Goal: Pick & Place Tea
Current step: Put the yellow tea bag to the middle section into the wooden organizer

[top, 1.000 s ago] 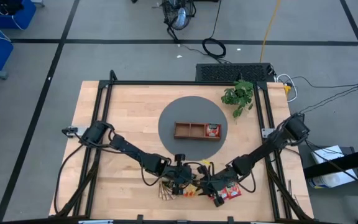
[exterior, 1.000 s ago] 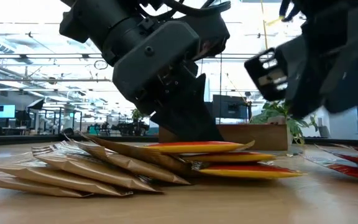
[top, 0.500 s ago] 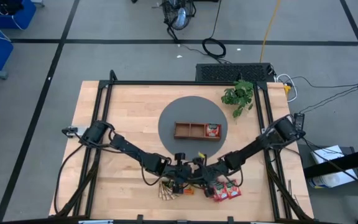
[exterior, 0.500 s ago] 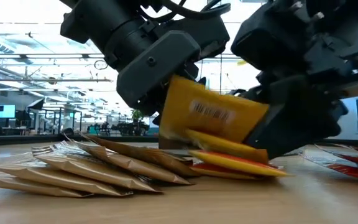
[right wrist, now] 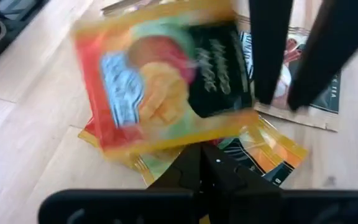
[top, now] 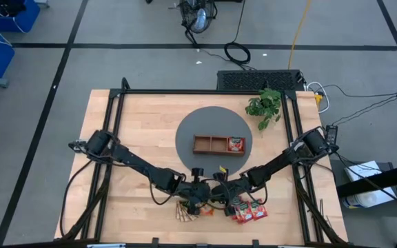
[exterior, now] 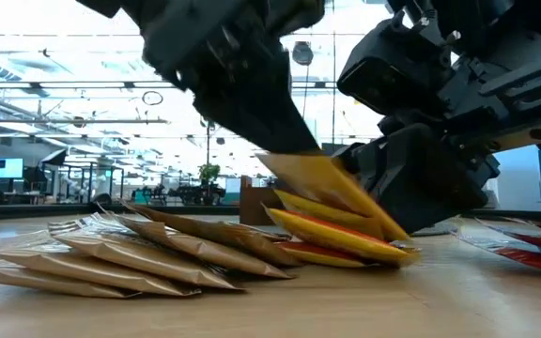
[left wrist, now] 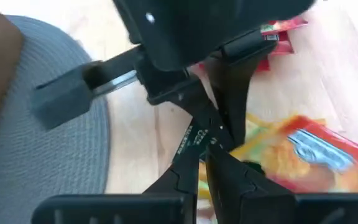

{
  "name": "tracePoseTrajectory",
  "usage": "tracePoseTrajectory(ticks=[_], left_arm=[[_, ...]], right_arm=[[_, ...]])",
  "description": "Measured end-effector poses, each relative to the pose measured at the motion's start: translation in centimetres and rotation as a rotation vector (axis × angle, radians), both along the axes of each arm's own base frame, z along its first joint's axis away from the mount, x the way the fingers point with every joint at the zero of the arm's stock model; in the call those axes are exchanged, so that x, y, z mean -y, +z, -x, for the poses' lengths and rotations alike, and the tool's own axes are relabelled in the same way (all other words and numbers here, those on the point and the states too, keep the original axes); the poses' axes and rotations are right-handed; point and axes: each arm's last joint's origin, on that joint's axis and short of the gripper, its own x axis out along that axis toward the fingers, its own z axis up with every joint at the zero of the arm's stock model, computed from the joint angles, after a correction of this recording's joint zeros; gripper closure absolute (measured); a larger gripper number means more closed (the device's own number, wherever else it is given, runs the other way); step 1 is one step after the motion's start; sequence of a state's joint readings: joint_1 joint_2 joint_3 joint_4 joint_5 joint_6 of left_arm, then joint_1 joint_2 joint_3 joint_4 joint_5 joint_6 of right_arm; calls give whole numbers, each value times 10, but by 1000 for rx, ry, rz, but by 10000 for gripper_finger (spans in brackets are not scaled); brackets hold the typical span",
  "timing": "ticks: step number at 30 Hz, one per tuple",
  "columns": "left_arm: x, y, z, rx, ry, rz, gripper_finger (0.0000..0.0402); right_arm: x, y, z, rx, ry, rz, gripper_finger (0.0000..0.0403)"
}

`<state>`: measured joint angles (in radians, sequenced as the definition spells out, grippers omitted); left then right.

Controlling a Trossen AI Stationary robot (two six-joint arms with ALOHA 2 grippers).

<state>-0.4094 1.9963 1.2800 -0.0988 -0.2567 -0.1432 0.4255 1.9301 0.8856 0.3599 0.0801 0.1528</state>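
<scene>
Tea sachets lie in a heap near the table's near edge: tan ones (top: 185,215) (exterior: 148,249), orange ones (exterior: 346,252), red ones (top: 251,212). My left gripper (top: 209,202) (left wrist: 205,177) is shut on one orange sachet (right wrist: 160,87) (exterior: 336,192) above the heap. My right gripper (top: 220,200) (right wrist: 205,168) is shut right beside it, its tips down at the orange sachets. The wooden tray (top: 210,145) stands farther back with one red sachet (top: 236,144) in its right compartment. My left gripper pinches the orange sachet by one edge (left wrist: 199,175) between its two fingers, coming slanting down from the table's left. That end is lifted; the sachet slopes down, its low end (exterior: 393,246) on the orange heap. My right gripper's shut fingertips (exterior: 388,202) reach the orange sachets slanting down from the table's right. Whether they touch the heap or have an edge between them, I cannot tell.
The tray sits on a round grey mat (top: 185,138). A green plant (top: 266,105) stands at the mat's far right. Both arms cross low over the table's near half and meet at the heap. Bare wood lies to the left and right of them.
My right gripper has gone toward the table's left and down, in to the orange sachets beside my left gripper. My left gripper has risen with one orange sachet: its gripped end is lifted off the heap and the sachet now slopes, its other end resting on the heap.
</scene>
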Motion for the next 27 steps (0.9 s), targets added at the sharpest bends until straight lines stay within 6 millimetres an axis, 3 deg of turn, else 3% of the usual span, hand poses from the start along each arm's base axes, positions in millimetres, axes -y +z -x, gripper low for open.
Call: tracePoseTrajectory(ticks=[14,27], left_arm=[[32,3,15,-1,-62,42,366],[3,-25,20,-23,66,74,366]], right_arm=[[12,-1,-4,2,-91,17,402],[13,8,-5,35,-67,28,401]])
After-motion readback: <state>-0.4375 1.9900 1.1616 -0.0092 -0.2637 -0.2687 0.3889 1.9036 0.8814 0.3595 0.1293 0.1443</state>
